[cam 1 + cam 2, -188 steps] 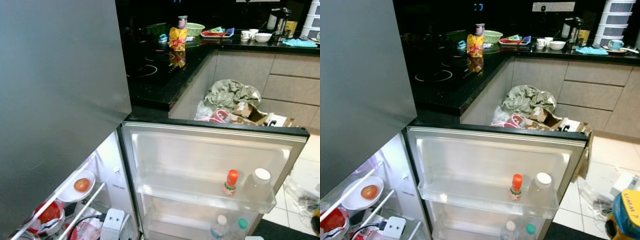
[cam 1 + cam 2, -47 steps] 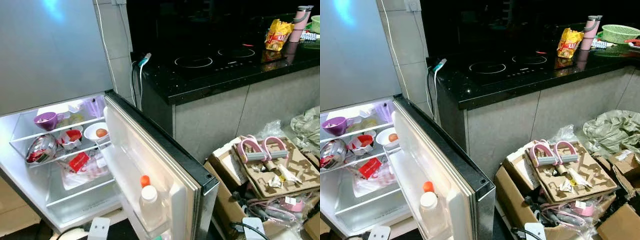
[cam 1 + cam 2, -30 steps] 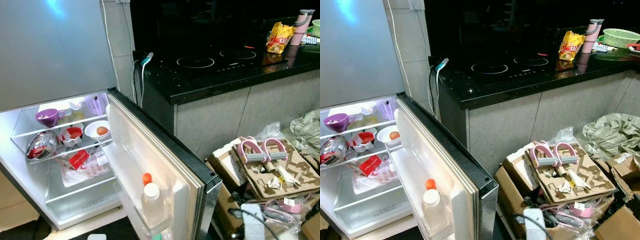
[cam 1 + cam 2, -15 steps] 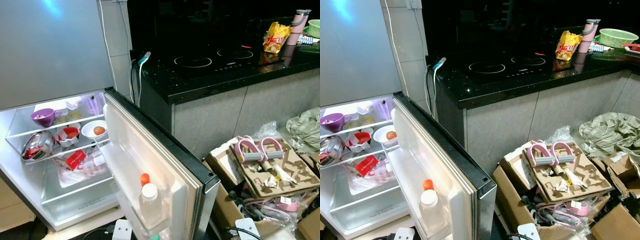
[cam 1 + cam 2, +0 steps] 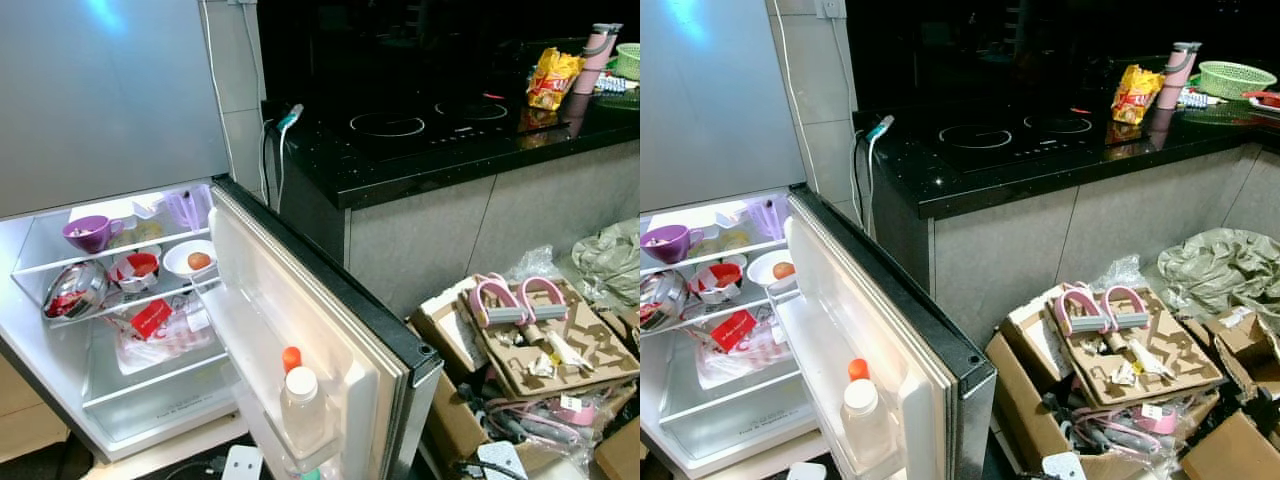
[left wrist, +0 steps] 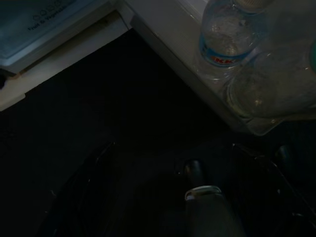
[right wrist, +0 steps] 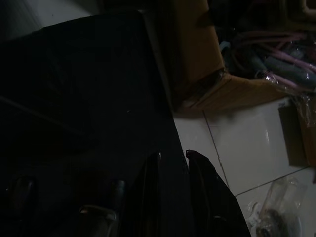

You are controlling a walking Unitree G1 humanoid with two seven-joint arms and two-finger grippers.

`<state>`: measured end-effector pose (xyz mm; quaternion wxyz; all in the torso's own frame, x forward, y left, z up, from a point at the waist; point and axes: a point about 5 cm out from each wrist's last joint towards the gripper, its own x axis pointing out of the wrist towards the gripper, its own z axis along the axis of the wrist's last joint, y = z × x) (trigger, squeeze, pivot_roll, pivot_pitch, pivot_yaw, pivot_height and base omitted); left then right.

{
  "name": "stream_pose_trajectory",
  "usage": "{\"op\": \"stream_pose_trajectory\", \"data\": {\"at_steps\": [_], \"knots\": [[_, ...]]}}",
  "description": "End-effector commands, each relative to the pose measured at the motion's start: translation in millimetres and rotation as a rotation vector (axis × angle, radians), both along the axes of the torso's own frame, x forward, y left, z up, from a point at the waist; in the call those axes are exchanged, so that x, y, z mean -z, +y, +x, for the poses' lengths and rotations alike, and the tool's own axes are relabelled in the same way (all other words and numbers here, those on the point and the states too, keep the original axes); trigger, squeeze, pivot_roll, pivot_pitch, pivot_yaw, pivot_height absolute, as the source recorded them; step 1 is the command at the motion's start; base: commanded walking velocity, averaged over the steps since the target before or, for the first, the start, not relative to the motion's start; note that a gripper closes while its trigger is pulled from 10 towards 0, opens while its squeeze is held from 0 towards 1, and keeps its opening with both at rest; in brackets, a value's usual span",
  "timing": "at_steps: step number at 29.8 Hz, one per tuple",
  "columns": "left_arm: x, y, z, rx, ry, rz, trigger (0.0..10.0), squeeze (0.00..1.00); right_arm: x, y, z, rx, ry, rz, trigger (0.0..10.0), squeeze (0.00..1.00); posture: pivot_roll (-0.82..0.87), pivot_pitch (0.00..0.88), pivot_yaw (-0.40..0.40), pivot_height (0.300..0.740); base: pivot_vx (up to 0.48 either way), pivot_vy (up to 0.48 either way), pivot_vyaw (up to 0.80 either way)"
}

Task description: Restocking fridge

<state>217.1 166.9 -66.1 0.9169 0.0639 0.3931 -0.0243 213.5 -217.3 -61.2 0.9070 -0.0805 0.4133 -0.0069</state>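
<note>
Grey steel covers the closed upper door of the fridge [image 5: 110, 100], and below it the lower compartment stands lit, with a purple cup [image 5: 85, 232], a steel bowl [image 5: 68, 297], a white bowl holding an egg [image 5: 190, 261] and a red packet [image 5: 150, 318] on its glass shelves. Its door [image 5: 300, 330] swings out towards the room, carrying an orange-capped bottle [image 5: 291, 360] and a white-capped bottle [image 5: 301, 410] in the rack. Further right, cables [image 5: 280, 140] hang down the tiled wall beside a black counter [image 5: 420, 150] with an induction hob [image 5: 430, 118], a yellow snack bag [image 5: 551, 78], a pink tumbler [image 5: 598, 45] and a green basket [image 5: 1235, 77]. Cardboard boxes [image 5: 530, 350] with pink handles [image 5: 520, 300] clutter the pale tiled floor. The left gripper [image 6: 197, 197] hangs in shade near a water bottle [image 6: 224, 39] low in the door rack; whether it is parted I cannot tell. The right gripper [image 7: 170, 168] hangs idle, fingers nearly together, gripping nothing.
</note>
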Motion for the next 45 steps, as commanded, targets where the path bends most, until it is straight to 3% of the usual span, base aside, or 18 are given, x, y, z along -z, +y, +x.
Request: {"op": "stream_pose_trajectory", "data": {"at_steps": [1,17,19,22,23,33,39,40,44,45], "knots": [[2.8,6.3,-5.6,0.015,0.018,0.02,10.0,0.0,5.3,2.4,-8.1,0.021,0.022,0.021,10.0,0.0,-0.09,0.085,0.029,0.74,-0.322,0.0,0.0],[-0.7,3.8,-0.1,0.028,-0.013,0.017,10.0,0.0,5.9,1.2,-9.2,0.026,0.029,0.032,10.0,0.0,-0.1,0.089,0.036,0.74,-0.326,0.0,0.0],[-2.1,23.8,-2.0,0.013,-0.011,0.039,10.0,0.0,5.6,1.0,-8.8,0.025,0.028,0.033,10.0,0.0,-0.1,0.09,0.034,0.74,0.0,0.0,0.0],[-3.1,34.0,-3.2,0.005,-0.011,0.047,10.0,0.0,5.5,1.0,-8.7,0.024,0.028,0.034,10.0,0.0,-0.1,0.09,0.034,0.74,0.0,0.0,0.0],[-5.0,47.9,-5.1,-0.015,-0.014,0.056,10.0,0.0,4.7,1.3,-7.0,0.02,0.025,0.036,10.0,0.0,-0.1,0.089,0.03,0.74,0.0,0.0,0.0],[-7.2,57.0,-5.2,-0.051,-0.026,0.051,10.0,0.0,0.5,2.6,0.5,0.005,0.008,0.039,10.0,0.0,-0.1,0.087,0.021,0.74,0.0,0.0,0.0],[-9.3,59.4,-2.6,-0.065,-0.036,0.056,10.0,0.0,-11.2,7.1,19.3,-0.016,-0.067,0.069,10.0,0.0,-0.1,0.091,0.022,0.74,0.0,0.0,0.0],[-10.3,60.1,-1.4,-0.066,-0.043,0.062,10.0,0.0,-14.8,8.5,24.7,-0.013,-0.085,0.089,0.0,0.0,-0.1,0.092,0.023,0.74,0.0,0.0,0.0],[-13.8,63.0,2.2,-0.079,-0.07,0.078,10.0,0.0,-24.4,9.9,38.6,-0.019,-0.122,0.094,0.0,0.0,-0.09,0.096,0.026,0.74,0.0,0.0,0.0],[-15.2,64.2,3.6,-0.082,-0.081,0.082,10.0,0.0,-27.8,8.7,43.2,-0.011,-0.135,0.077,2.5,0.0,-0.09,0.099,0.027,0.74,0.0,0.0,0.0]]}}
